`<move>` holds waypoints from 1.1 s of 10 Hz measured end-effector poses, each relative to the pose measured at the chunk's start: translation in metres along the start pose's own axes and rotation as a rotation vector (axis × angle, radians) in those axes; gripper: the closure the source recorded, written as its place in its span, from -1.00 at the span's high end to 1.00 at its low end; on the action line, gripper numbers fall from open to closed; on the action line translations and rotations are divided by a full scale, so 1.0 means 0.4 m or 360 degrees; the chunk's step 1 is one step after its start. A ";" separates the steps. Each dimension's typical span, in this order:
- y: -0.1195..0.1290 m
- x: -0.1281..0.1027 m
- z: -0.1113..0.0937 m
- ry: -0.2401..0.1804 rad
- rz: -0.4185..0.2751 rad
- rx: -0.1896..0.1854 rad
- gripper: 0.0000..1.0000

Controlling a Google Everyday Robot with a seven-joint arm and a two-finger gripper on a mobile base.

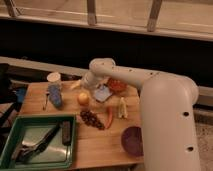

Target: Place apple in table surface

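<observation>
The apple (pixel 83 98) is a small round yellow-orange fruit resting on the light-brown wooden table surface (pixel 95 142), left of the table's middle. My gripper (pixel 82 85) hangs at the end of the white arm (pixel 125 75), which reaches in from the right. It is just above and behind the apple, very close to it. It does not touch the apple.
A green tray (pixel 37 155) with dark tools sits front left. Around the apple lie dark red grapes (pixel 91 119), a red chili (pixel 110 117), a pale banana (pixel 121 107), a blue packet (pixel 102 93), an orange-red bowl (pixel 117 85), a purple bowl (pixel 132 140), a white cup (pixel 53 77) and a blue object (pixel 55 95).
</observation>
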 end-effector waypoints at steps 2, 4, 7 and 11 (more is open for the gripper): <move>0.015 0.003 0.060 0.0061 -0.0015 -0.0046 0.60; 0.006 0.000 0.094 0.0100 -0.0012 -0.0053 0.60; 0.012 0.002 0.150 0.0167 -0.0020 -0.0036 0.60; 0.010 -0.009 0.194 0.0214 -0.0038 0.0051 0.39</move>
